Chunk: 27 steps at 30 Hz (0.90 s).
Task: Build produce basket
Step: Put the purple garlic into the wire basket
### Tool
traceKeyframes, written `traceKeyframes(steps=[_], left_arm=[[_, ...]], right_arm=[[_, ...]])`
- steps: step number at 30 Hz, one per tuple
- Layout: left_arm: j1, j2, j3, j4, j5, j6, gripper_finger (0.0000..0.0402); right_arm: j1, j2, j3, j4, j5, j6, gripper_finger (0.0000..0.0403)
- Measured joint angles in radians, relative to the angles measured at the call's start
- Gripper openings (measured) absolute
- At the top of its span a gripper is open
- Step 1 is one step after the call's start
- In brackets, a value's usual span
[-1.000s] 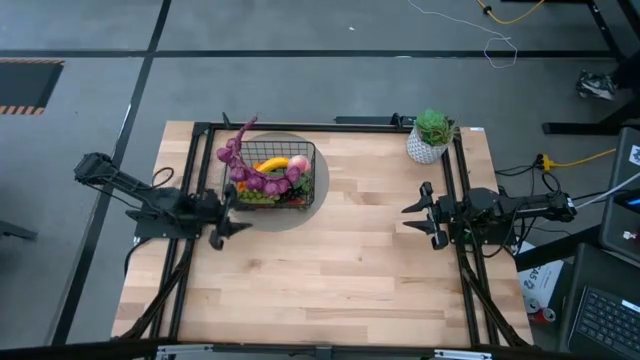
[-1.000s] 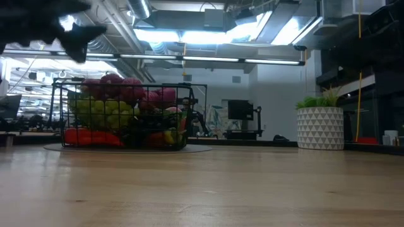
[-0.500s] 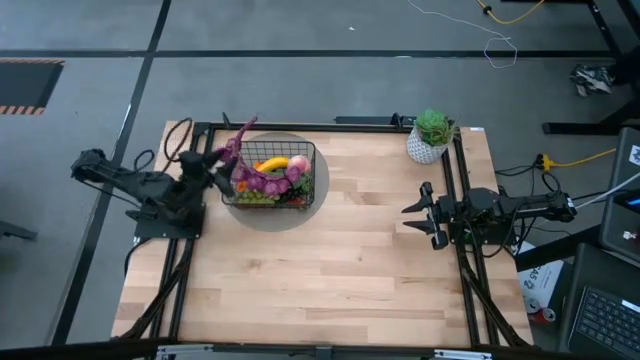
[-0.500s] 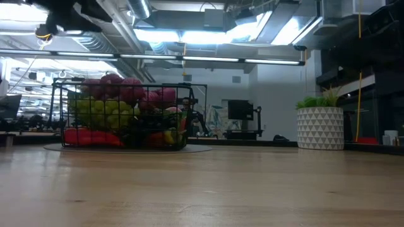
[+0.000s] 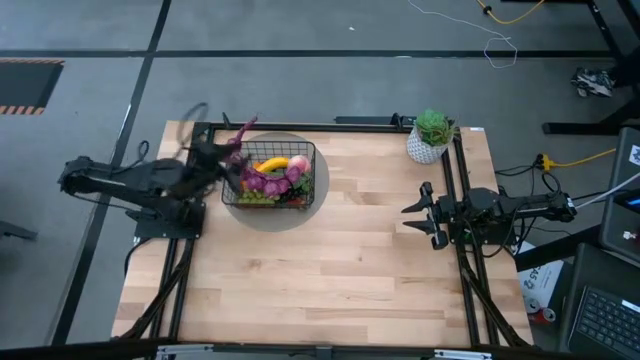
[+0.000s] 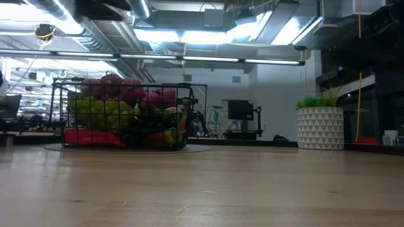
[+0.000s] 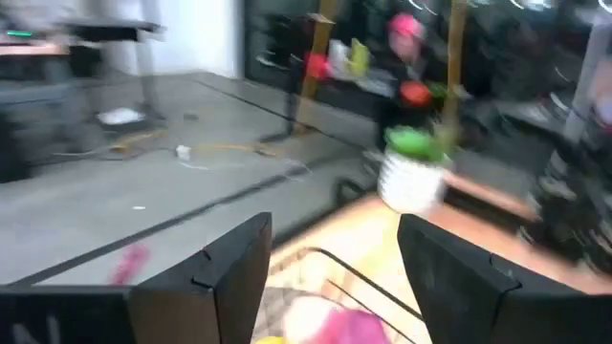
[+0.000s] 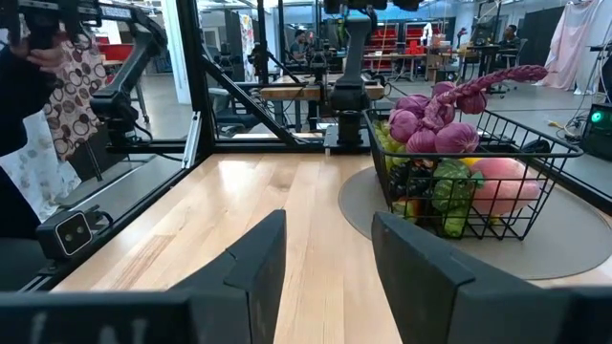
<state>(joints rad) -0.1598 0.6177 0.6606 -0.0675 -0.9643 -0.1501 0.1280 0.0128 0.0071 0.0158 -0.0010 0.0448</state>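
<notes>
The black wire basket (image 5: 306,200) stands on a round grey mat (image 5: 322,185) at the table's far left. It holds the produce: a yellow banana (image 5: 272,163), a pink peach (image 5: 299,163), green grapes (image 6: 104,113), red chillies (image 6: 88,137) and a purple string of bulbs (image 5: 245,165) whose end sticks out over the far left corner. My left gripper (image 5: 220,158) is open and empty, high beside the basket's left side; its wrist view (image 7: 335,234) looks over the rim. My right gripper (image 5: 415,213) is open and empty at the table's right.
A white pot with a green plant (image 5: 430,137) stands at the far right corner; it also shows in the low view (image 6: 320,126). Black frame rails (image 5: 455,180) run along the table's left, right and far sides. Bare wood lies between the basket and my right gripper.
My left gripper has risen and swung from beside the basket's near left corner toward the table's far edge, along the basket's left side, turning as it went. It has stayed open. The basket and produce have not moved.
</notes>
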Motion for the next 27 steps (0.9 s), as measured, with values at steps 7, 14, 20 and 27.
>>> traceKeyframes(steps=[7, 14, 20, 27], left_arm=[[0.278, 0.19, 0.115, -0.246, 0.103, -0.109, 0.0224], [0.56, 0.329, 0.212, -0.493, 0.269, -0.213, 0.0224], [0.754, 0.433, 0.213, -0.504, 0.404, -0.177, 0.0224], [0.843, 0.529, 0.213, -0.501, 0.533, -0.154, 0.0224]], right_arm=[[0.0, 0.0, 0.0, 0.0, 0.0, 0.0, 0.0157], [0.0, 0.0, 0.0, 0.0, 0.0, 0.0, 0.0157], [0.0, 0.0, 0.0, 0.0, 0.0, 0.0, 0.0157], [0.0, 0.0, 0.0, 0.0, 0.0, 0.0, 0.0157]])
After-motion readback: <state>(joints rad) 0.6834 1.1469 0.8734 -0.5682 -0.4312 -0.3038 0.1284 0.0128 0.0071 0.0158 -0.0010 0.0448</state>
